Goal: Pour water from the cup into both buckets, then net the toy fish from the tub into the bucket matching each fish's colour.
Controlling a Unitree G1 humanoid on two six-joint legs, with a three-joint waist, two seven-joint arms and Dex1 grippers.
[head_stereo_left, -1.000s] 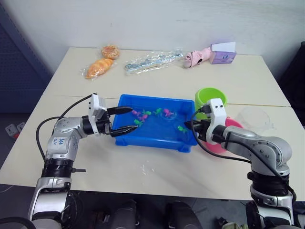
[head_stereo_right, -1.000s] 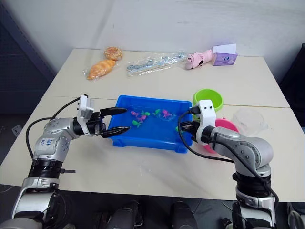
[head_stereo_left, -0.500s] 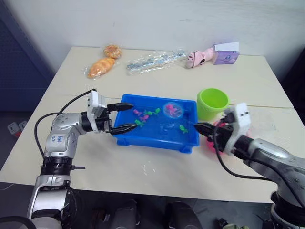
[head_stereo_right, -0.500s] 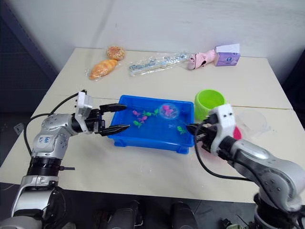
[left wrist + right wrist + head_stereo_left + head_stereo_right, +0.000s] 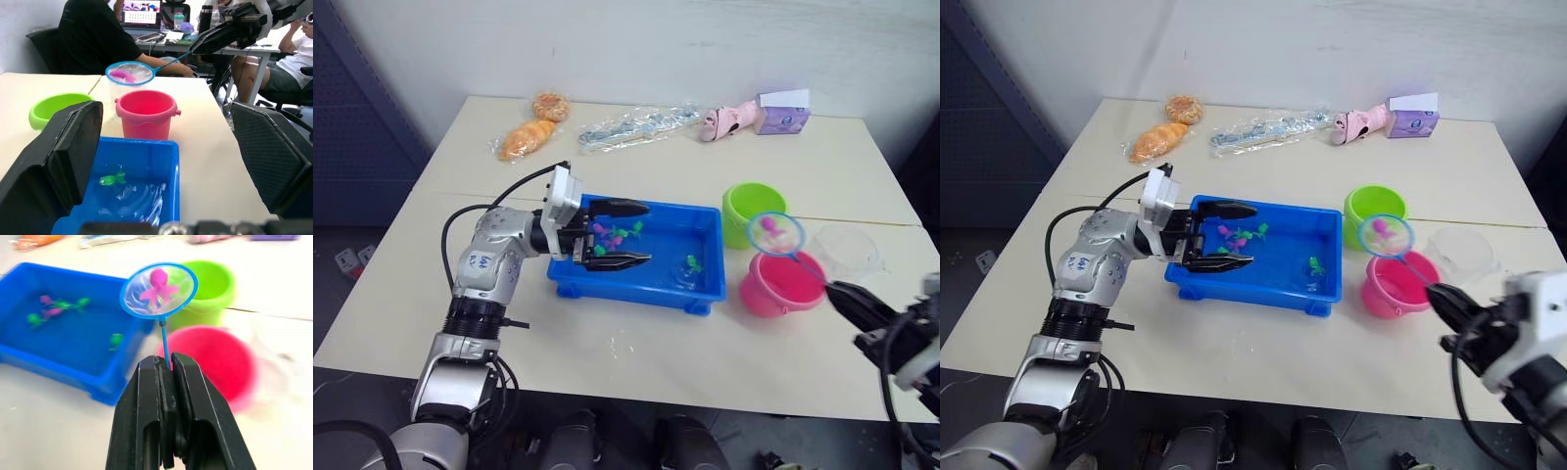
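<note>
Clamped in the right gripper [image 5: 166, 369], net [image 5: 159, 290] carries one pink fish [image 5: 157, 288] above two buckets [image 5: 217, 360].

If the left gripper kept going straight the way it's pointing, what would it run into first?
Probably the pink bucket. The left gripper, open over the tub, points across the water at it in its wrist view. The tub's far rim lies lower and may be cleared, though depth is hard to judge.

Net [image 5: 774, 233] lifted from tub [image 5: 705, 290], now over pink bucket [image 5: 783, 284], carrying pink fish [image 5: 157, 289].
</note>
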